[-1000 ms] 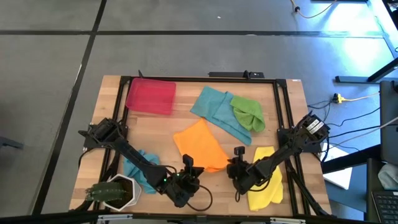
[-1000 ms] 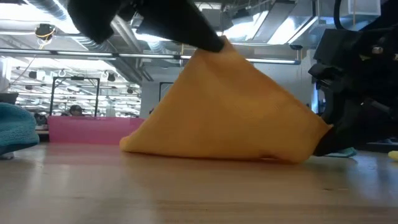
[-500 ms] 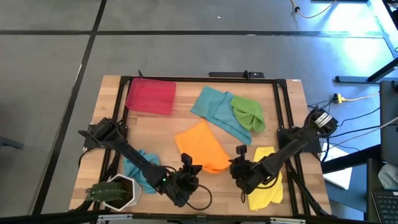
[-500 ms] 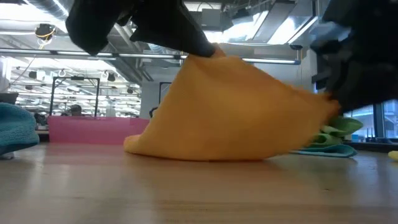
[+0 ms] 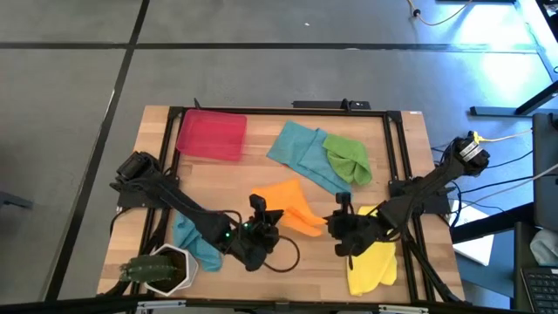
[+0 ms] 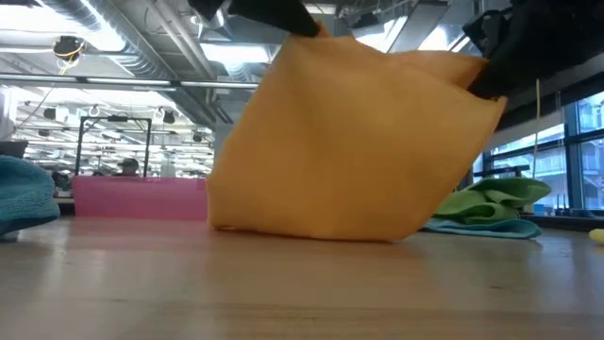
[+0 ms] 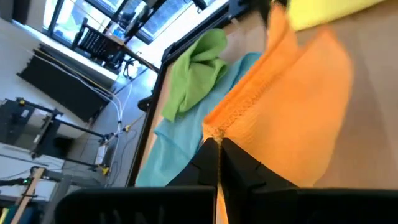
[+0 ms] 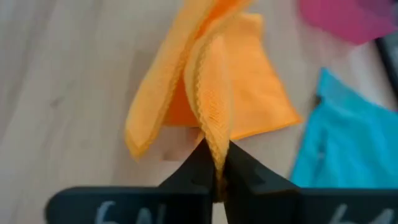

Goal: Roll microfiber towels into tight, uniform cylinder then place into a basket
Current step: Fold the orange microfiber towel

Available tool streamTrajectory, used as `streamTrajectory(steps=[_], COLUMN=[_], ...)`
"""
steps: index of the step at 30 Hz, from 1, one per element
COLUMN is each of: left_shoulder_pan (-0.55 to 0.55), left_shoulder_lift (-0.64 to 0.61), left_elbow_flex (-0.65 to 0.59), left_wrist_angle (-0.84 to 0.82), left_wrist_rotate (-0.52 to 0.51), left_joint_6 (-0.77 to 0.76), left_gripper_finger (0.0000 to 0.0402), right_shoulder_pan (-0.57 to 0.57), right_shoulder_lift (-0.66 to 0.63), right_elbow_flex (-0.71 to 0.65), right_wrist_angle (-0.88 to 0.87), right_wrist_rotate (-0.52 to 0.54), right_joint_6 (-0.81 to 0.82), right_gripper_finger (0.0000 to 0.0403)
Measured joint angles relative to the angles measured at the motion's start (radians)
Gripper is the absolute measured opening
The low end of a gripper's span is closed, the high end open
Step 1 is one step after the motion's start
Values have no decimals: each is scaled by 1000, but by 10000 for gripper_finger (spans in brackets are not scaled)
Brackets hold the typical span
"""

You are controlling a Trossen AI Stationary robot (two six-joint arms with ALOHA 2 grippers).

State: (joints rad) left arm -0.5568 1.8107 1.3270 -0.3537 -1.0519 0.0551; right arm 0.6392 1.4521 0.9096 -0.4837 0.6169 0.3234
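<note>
The orange towel [image 5: 286, 202] stands up like a sheet between my two grippers in the middle of the table's near half. Its lower fold [image 6: 311, 227] rests on the wood. My left gripper [image 5: 265, 213] is shut on one upper corner and my right gripper [image 5: 336, 221] on the other. The red basket [image 5: 211, 135] sits at the far left. A teal towel [image 5: 301, 150] and the green towel [image 5: 347, 157] lie at the far middle. The yellow towel [image 5: 370, 255] lies near right, and a second teal towel [image 5: 190, 241] near left under my left arm. My left gripper pinches the orange towel's stitched corner [image 7: 216, 132] between its two fingers, coming from the table's near left and slanting slightly down. The towel hangs below that corner. Its far part rests on the table. My right gripper pinches the hemmed edge of the towel's other corner [image 8: 215, 148] between its two fingers, slanting down from the near right. The cloth is bunched into folds at the hold. It hangs slack from there to the table.
A white pot with a plant [image 5: 161, 270] stands at the near left corner beside my left arm. Black rails [image 5: 397, 157] frame the table's edges. Bare wood [image 5: 227, 183] shows between the basket and the orange towel.
Both grippers have risen and gone a little toward the far edge, staying shut on the orange towel's corners. The towel's held edge has been lifted high, so the cloth now stands taller and steeper, while its lower part has stayed on the table.
</note>
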Motion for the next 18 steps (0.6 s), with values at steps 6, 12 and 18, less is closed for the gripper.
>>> streamTrajectory(steps=[6, 12, 18], left_shoulder_pan=[10, 8, 14], left_shoulder_lift=[-3, -3, -3], left_elbow_flex=[0, 0, 0], left_wrist_angle=[6, 7, 7], left_wrist_rotate=[25, 22, 22], left_joint_6=[-8, -9, -21], left_gripper_finger=[0, 0, 0], right_shoulder_pan=[-2, -3, -9], right_shoulder_lift=[24, 25, 25], right_elbow_flex=[0, 0, 0], right_wrist_angle=[7, 25, 76], right_wrist_rotate=[-24, -59, -72], right_joint_6=[13, 72, 110], right_gripper_finger=[90, 167, 209])
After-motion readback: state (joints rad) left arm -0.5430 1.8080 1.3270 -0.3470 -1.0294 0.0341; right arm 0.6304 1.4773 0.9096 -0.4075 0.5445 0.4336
